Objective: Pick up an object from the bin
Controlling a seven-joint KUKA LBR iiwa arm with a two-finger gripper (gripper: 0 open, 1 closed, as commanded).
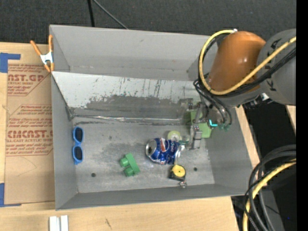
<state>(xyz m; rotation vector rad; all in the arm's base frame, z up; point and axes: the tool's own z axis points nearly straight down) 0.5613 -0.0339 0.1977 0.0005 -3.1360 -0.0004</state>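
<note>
My gripper: down inside the grey metal bin, low over the right part of its floor, near the right wall.
My grip: I cannot tell whether it is spread or closed (my own wrist and cables crowd the view there).
Nearest thing: a small pale yellow-green ball, just to the left of my gripper; I cannot tell whether we touch.
Next out: a crushed blue, white and red metal soda can, lying on its side on the floor, just below and left of my gripper, right against the ball.
Toward the front wall: a small round yellow-and-black thing, just beside the can's lower right end.
Farther left: a green plastic block, on the floor apart from the can.
Far left: a pair of blue plastic sunglasses, close along the left wall, well apart from everything else.
Behind me: my orange wrist cover, ringed by a yellow cable, above the bin's right rear corner.
</note>
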